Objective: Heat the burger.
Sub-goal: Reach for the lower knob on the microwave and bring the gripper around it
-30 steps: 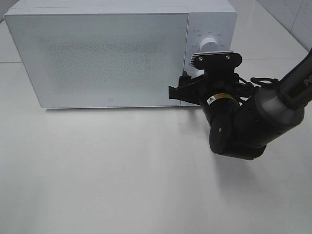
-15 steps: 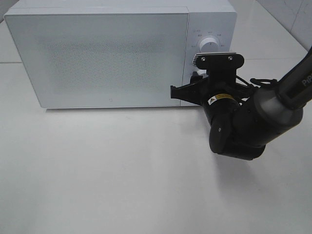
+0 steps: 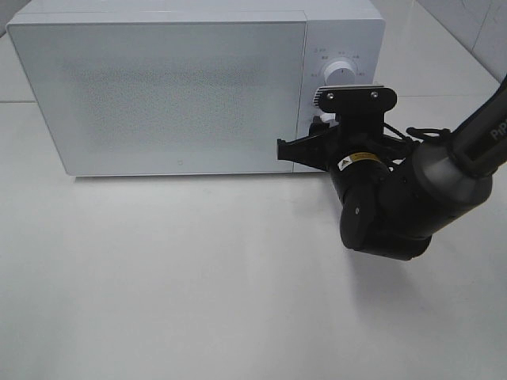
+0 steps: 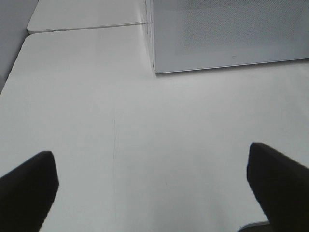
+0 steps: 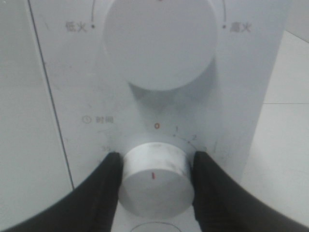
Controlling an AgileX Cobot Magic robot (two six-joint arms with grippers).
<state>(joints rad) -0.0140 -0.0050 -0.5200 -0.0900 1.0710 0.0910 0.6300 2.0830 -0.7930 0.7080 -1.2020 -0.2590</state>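
The burger is out of view in every frame. The white microwave (image 3: 158, 95) stands with its door closed. At its control panel, my right gripper (image 3: 320, 127) is shut on the lower timer knob (image 5: 155, 181). The black fingers (image 5: 104, 188) press against both sides of that knob, whose red mark points straight up at 0. My left gripper (image 4: 152, 186) hangs open above bare table in front of the microwave's left corner, with nothing between its fingers.
The larger power knob (image 5: 159, 41) sits just above the timer knob. The white tabletop (image 3: 198, 277) stretches in front of the microwave. The right arm's bulky black wrist (image 3: 388, 206) hovers over the table at the microwave's front right.
The right gripper's fingers have closed onto the timer knob after shifting slightly toward the panel. The left arm has not moved.
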